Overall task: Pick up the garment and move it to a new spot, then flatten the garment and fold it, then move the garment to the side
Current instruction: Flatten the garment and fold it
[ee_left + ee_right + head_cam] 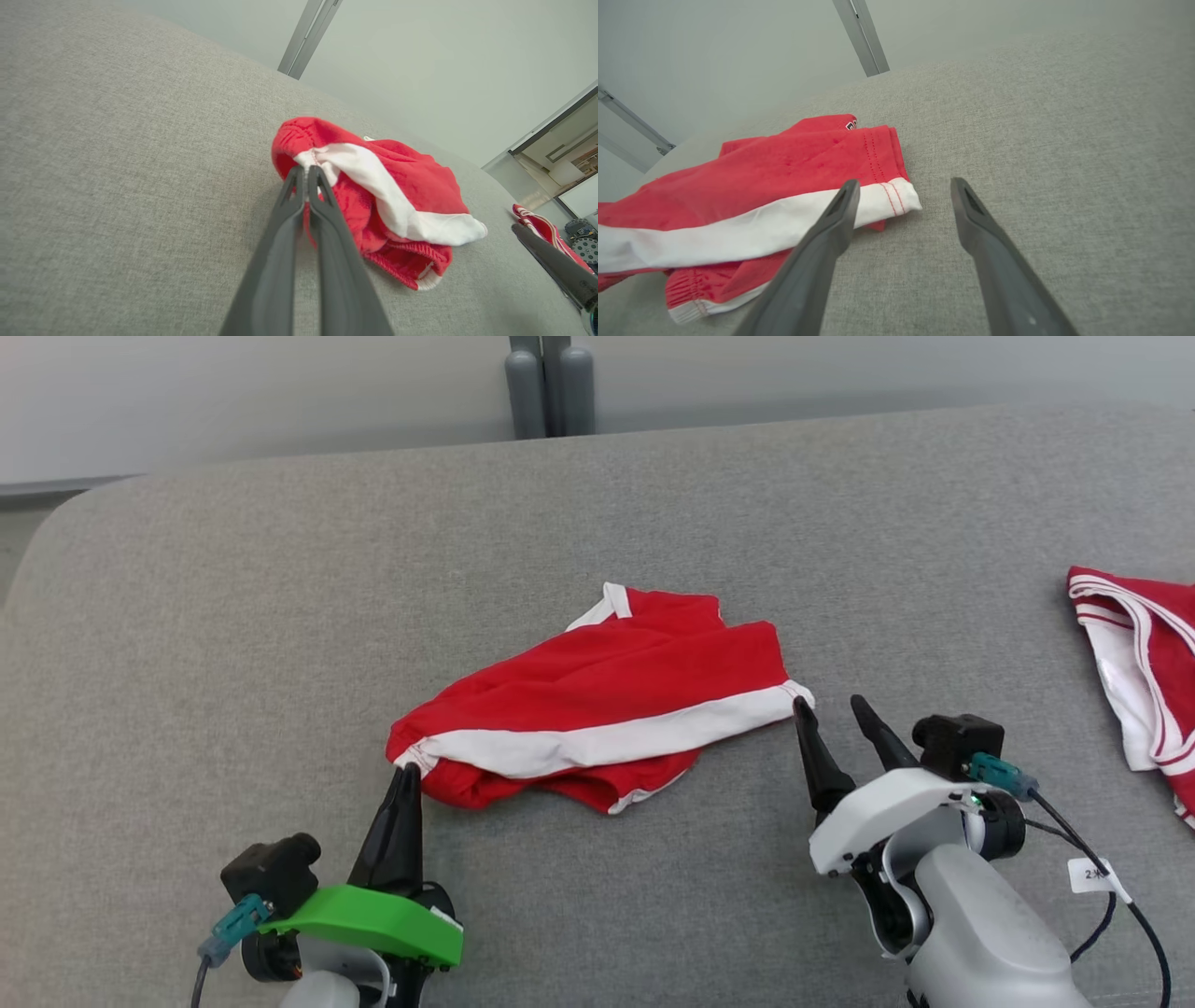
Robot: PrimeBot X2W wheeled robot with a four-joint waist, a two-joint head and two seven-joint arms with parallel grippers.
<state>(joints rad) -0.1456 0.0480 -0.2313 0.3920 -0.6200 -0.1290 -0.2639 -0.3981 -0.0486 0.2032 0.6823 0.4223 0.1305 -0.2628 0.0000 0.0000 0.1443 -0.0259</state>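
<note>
Right gripper [904, 184] spread wide at garment [784, 168] corner; grey cushion [1041, 116] beneath.

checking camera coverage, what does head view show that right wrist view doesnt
Head view adds: the left pincer shut on the garment at its left corner, and a second red-and-white garment at the right edge. Right wrist view adds: red stitching across the white band's end and a small label. Shared: the garment, the open right pincer at the band's end, the grey surface.
</note>
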